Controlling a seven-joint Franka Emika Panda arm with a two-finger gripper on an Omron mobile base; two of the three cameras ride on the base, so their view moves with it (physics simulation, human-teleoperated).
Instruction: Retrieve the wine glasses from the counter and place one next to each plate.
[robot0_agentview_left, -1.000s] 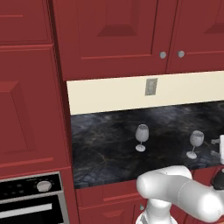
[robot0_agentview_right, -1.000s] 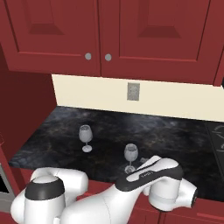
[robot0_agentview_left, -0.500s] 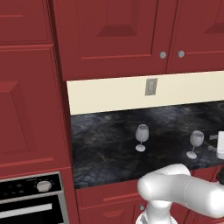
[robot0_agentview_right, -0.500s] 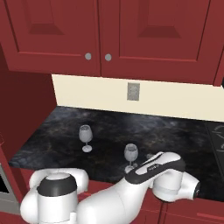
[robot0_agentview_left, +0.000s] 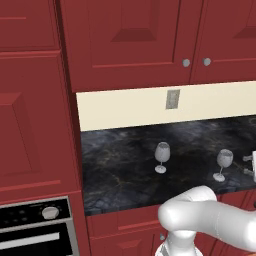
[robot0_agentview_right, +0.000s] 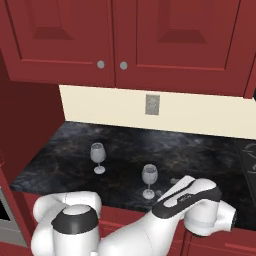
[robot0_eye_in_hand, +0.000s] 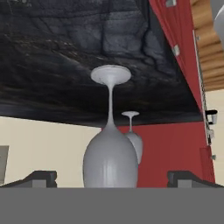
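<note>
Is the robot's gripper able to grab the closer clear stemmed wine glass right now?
Probably yes. The open gripper faces the closer clear stemmed wine glass, whose bowl sits between the two dark fingertips. Nothing stands in between; the other glass is behind it on the black marble counter.

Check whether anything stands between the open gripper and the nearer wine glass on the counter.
Nothing visible does. In the hand view the nearer wine glass sits centred between the two dark fingertips, with open space around its bowl. The second wine glass stands behind it, beyond the path, on the black counter.
</note>
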